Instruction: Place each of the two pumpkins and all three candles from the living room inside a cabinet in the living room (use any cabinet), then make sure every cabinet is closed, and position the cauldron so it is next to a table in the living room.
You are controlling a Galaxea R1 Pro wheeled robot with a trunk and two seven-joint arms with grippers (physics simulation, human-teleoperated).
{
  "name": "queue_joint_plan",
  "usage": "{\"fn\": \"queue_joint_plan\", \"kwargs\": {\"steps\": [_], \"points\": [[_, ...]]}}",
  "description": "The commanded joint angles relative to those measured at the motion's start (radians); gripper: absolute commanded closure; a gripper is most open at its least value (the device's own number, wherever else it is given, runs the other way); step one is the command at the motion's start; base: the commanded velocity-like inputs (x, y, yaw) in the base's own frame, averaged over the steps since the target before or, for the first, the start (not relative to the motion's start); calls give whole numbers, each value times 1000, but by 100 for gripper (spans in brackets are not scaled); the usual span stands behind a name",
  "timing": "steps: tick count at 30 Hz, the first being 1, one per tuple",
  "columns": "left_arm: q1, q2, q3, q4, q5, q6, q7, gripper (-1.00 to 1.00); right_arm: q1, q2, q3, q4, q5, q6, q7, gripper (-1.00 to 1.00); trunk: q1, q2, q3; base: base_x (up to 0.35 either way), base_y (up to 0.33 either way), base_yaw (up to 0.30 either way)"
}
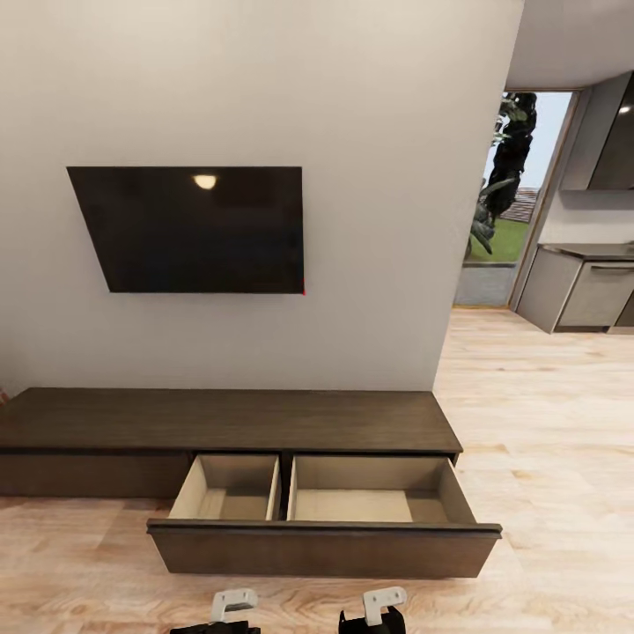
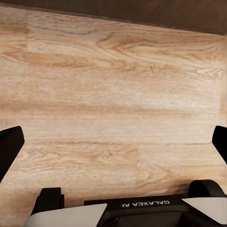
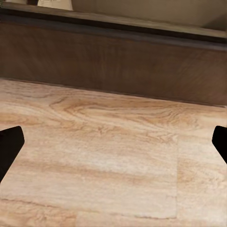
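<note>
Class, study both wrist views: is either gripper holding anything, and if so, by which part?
Nothing is held. The left gripper and right gripper both stand open over bare wooden floor, in front of the cabinet's open drawer.

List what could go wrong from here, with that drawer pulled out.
1. The open drawer of the cabinet juts toward the robot; driving forward could ram its front.
2. Both compartments look empty, so shutting it now would likely leave the pumpkins and candles outside.
3. The left gripper and right gripper hang open, low over the floor, close to the drawer front; a careless swing might hit it.
</note>
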Motion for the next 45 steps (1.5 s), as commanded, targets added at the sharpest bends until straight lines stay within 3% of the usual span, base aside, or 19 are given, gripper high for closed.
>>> {"fn": "queue_joint_plan", "kwargs": {"steps": [1,12,45], "points": [[0,0,-9,-2,11,6,-2,-100,-1,0,9,-1,-9,-4,-4,-100,0,-1,-1,0,0,0],[0,1,-8,-2,11,6,0,-100,-1,3,9,-45,-10,-4,-6,-100,0,-1,-1,0,0,59],[0,3,-8,-2,11,6,2,-100,-1,3,8,-49,-11,-6,-6,-100,0,-1,-1,0,0,283]]}}
